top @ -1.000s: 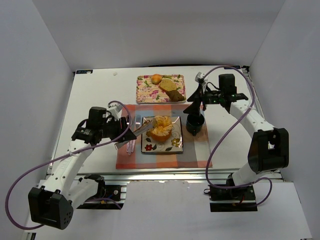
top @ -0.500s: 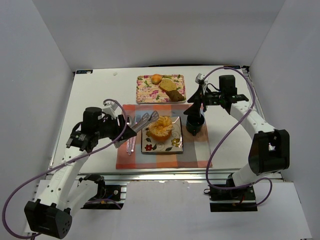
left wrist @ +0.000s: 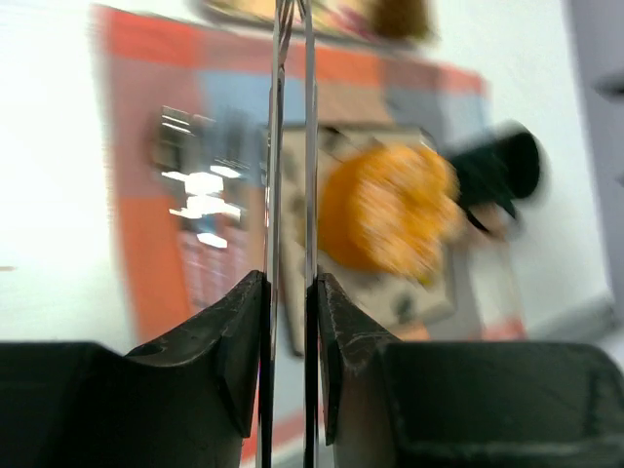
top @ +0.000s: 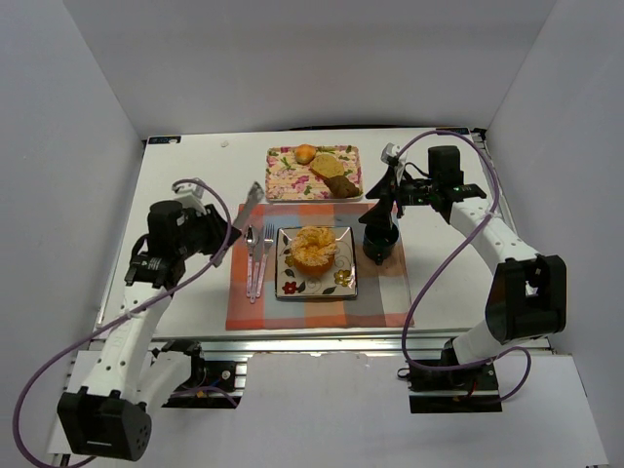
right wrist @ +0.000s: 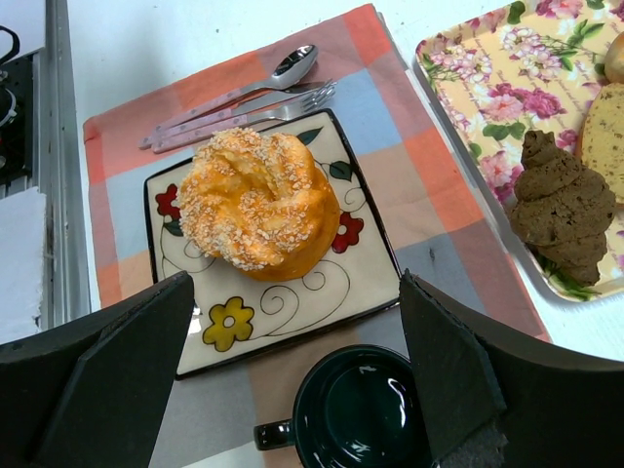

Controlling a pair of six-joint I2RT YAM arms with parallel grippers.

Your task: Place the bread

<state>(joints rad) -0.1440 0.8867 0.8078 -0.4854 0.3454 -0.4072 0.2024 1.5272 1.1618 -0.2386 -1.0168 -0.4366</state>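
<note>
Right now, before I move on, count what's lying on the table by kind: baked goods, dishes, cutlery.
Baked goods: 4 (bun, roll, slice, dark pastry)
Dishes: 3 (plate, tray, cup)
Cutlery: 3 (spoon, knife, fork)
Total: 10

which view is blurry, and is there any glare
left wrist: motion blur smears the bread, glare whites out the cutlery, only the tongs look crisp; right wrist: sharp, small glint in the mug; top external: sharp, evenly lit.
</note>
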